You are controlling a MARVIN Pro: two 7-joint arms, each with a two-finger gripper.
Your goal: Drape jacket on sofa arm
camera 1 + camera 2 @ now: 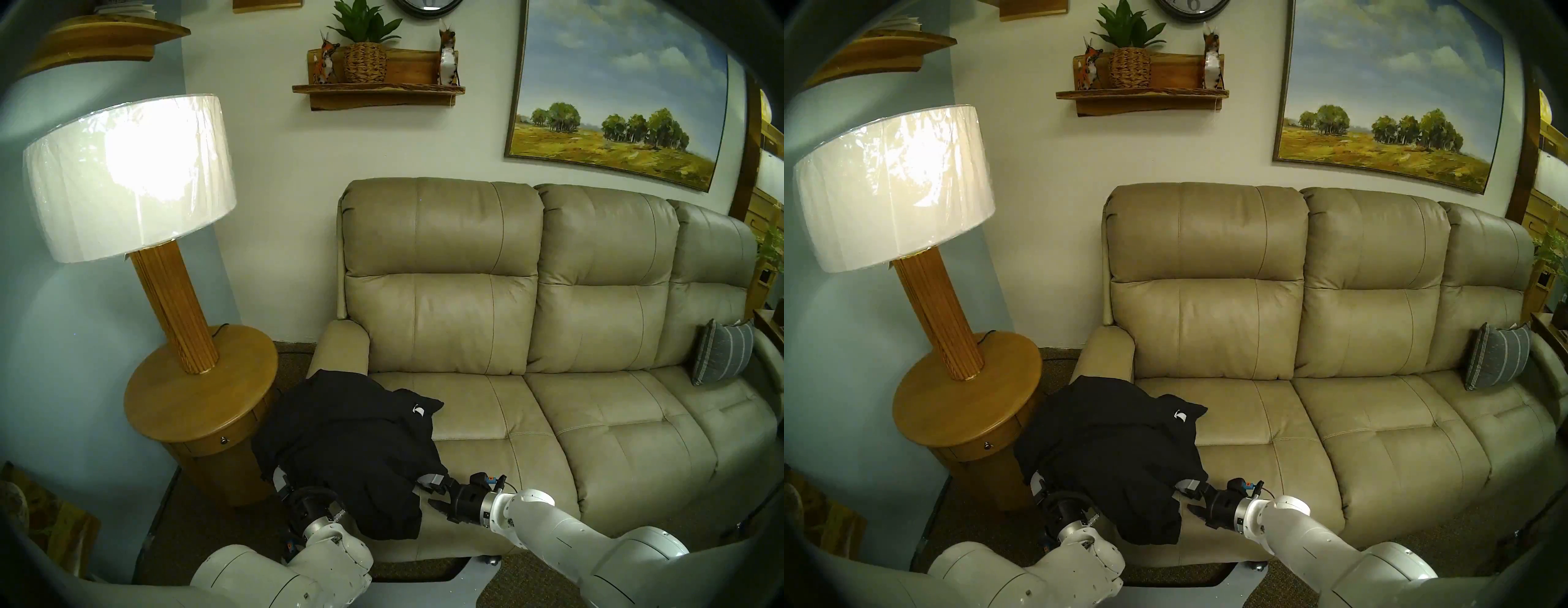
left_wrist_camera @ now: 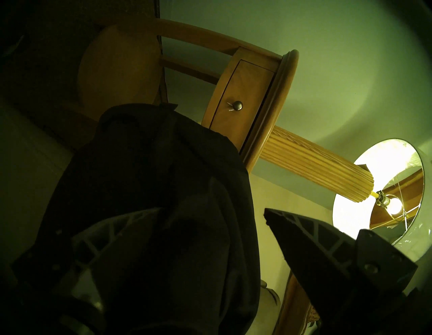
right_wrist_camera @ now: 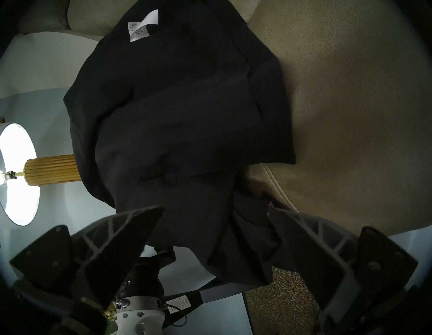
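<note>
The black jacket lies bunched over the front of the beige sofa arm and spills onto the left seat cushion. Its white tag faces up. My left gripper is at the jacket's front left edge, mostly in view. In the left wrist view my left gripper is open, with jacket fabric behind one finger. My right gripper is at the jacket's front right edge, over the seat. In the right wrist view it is open, with loose fabric hanging between the spread fingers.
A round wooden side table with a lit lamp stands just left of the sofa arm. A grey striped pillow leans at the sofa's far right end. Carpet lies between the table and the sofa.
</note>
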